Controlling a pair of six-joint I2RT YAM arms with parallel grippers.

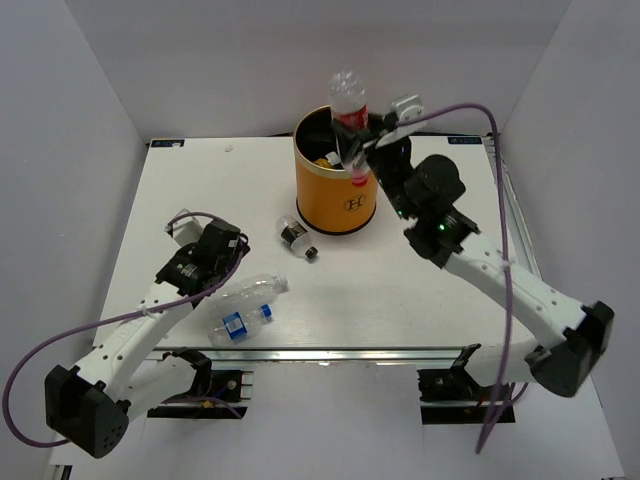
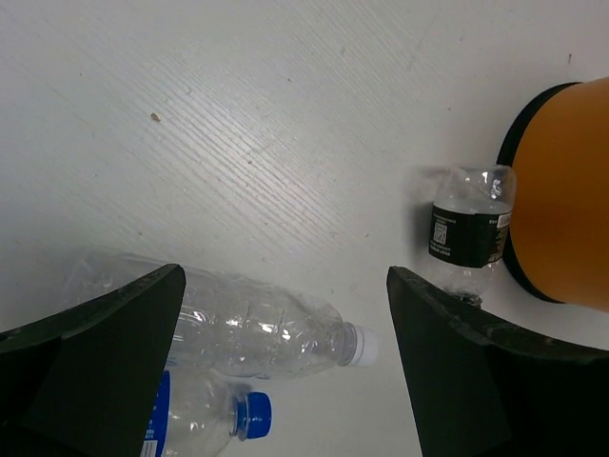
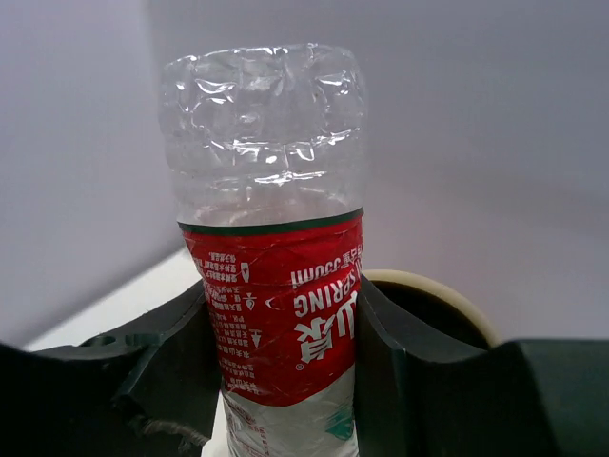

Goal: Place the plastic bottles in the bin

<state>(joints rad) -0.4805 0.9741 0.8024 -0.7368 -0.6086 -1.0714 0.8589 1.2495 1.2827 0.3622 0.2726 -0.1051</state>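
The clear plastic bottle with the red label (image 1: 349,115) hung at the mouth of the tall orange cylindrical bin (image 1: 330,200). It was clamped at the label by the right gripper (image 1: 366,145), whose jaws were closed on either side of it. Its long axis stood nearly upright, base up and neck down, over the near-right part of the rim. Whether the lower end had cleared that rim could not be told. The drop looked to be straight down, and the wide black opening gave room toward the far left. Something yellow showed inside the bin. Three more bottles lay on their sides on the white worktop (image 1: 200,180). A short black-labelled one (image 1: 294,236) was just beside the bin's base, and a plain clear one with a white cap (image 1: 255,292) and a blue-labelled one (image 1: 236,324) were near the front edge. The left gripper (image 1: 230,248), jaws spread wide and empty, hovered by the plain clear one. That made the left arm the nearer for those two, with open worktop around them.
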